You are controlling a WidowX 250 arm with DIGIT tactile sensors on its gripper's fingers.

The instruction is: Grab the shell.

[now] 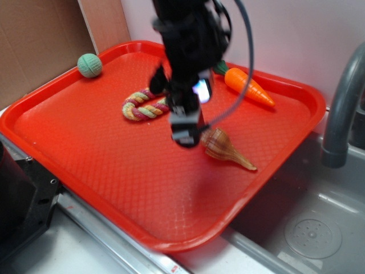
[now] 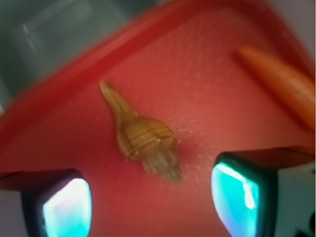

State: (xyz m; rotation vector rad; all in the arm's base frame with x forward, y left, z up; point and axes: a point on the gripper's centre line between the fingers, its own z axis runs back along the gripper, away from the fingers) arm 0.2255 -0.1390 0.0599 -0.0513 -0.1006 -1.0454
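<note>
Fingers [image 2: 237, 197] stand wide apart, gripping nothing; between and just beyond them the shell [image 2: 143, 138] lies on the red tray [image 1: 85, 165], tail pointing away, carrot [image 2: 281, 84] off to one side.

On the tray [image 1: 85, 165] the shell [image 1: 223, 146] lies near the middle-right, its tapered tail pointing toward the tray's right edge and the sink [image 1: 302, 222] beyond it. The gripper [image 1: 185, 127] hangs just left of the shell's broad end; in the wrist view the shell lies between and ahead of the two spread fingers [image 2: 66, 207]. Behind the shell lies the carrot [image 1: 249, 87] near the far rim, the rope [image 1: 142, 107] lies behind and left of the gripper, and the ball [image 1: 89, 65] sits in the far left corner.
</note>
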